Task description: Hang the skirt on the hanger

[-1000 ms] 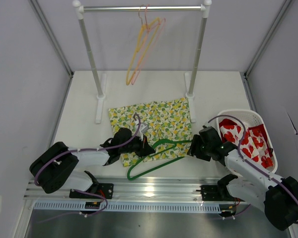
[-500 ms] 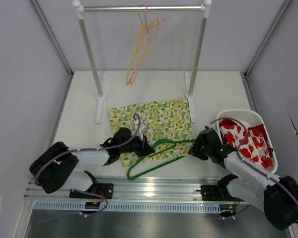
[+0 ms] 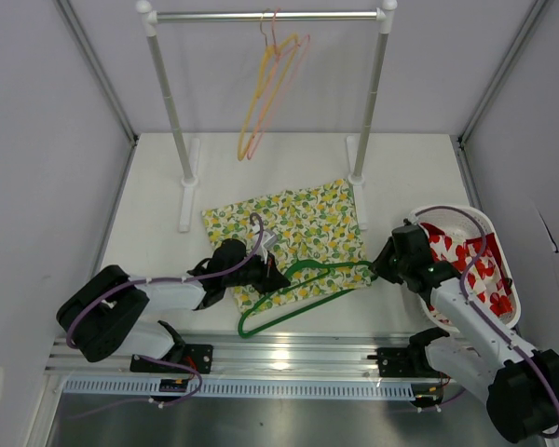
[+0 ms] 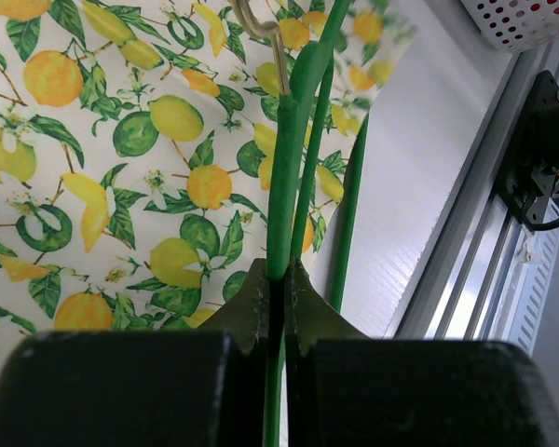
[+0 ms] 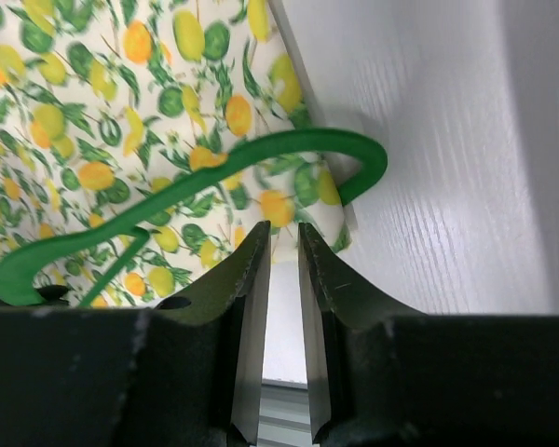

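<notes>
The lemon-print skirt (image 3: 289, 219) lies flat on the white table in front of the rack. A green hanger (image 3: 335, 265) lies over its near edge. My left gripper (image 3: 278, 277) is shut on the hanger's green wire (image 4: 284, 186) near the metal hook (image 4: 261, 33). My right gripper (image 3: 380, 265) is at the skirt's near right corner, by the hanger's curved end (image 5: 354, 154). Its jaws (image 5: 281, 228) stand narrow on the lifted skirt edge (image 5: 293, 209).
A white clothes rack (image 3: 270, 16) with a yellow and a pink hanger (image 3: 265, 93) stands at the back. A white basket (image 3: 456, 209) with red-and-white cloth sits at the right, beside my right arm. The metal rail runs along the near edge.
My right gripper has moved right and away, drawing the skirt's near right corner out under the hanger's end. My left gripper holds the hanger almost still.
</notes>
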